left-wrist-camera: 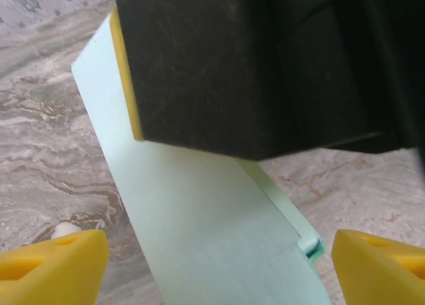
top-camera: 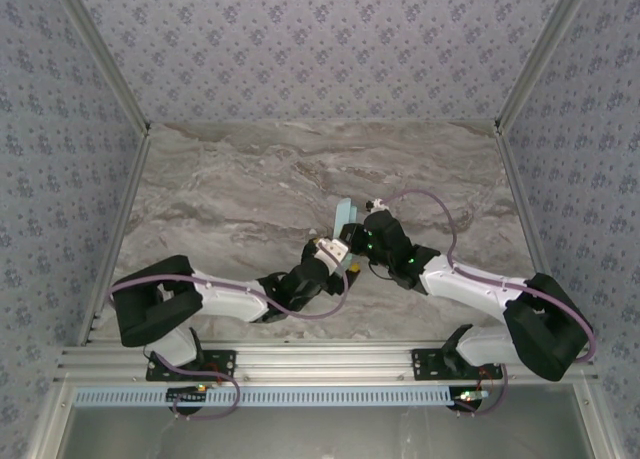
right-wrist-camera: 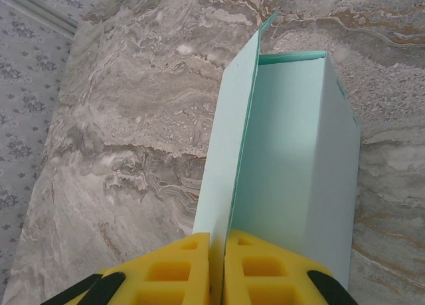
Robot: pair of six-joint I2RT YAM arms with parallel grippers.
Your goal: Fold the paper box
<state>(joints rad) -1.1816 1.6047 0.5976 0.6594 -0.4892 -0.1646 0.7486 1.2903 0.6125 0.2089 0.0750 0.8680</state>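
From above, the two arms meet over the middle of the marble table (top-camera: 220,179), where the box (top-camera: 344,211) — light blue card — stands up off the surface just beyond them. The right gripper (top-camera: 356,227) reaches it from the right, and the left gripper (top-camera: 343,257) sits just below, close against the other arm's wrist. In the left wrist view, the left gripper's yellow fingertips (left-wrist-camera: 56,268) stand far apart at the bottom corners — open, touching nothing. A pale panel of the box runs up between them, slanting to the upper left, with a folded edge and a small notch on its right side. The dark body of the right gripper, a yellow pad along its left edge, covers the panel's upper part. In the right wrist view, the right gripper's yellow fingers (right-wrist-camera: 172,272) are closed tight on a thin upright flap of the box. To the flap's right a broader panel extends away over the table, with a darker edge along its far end.
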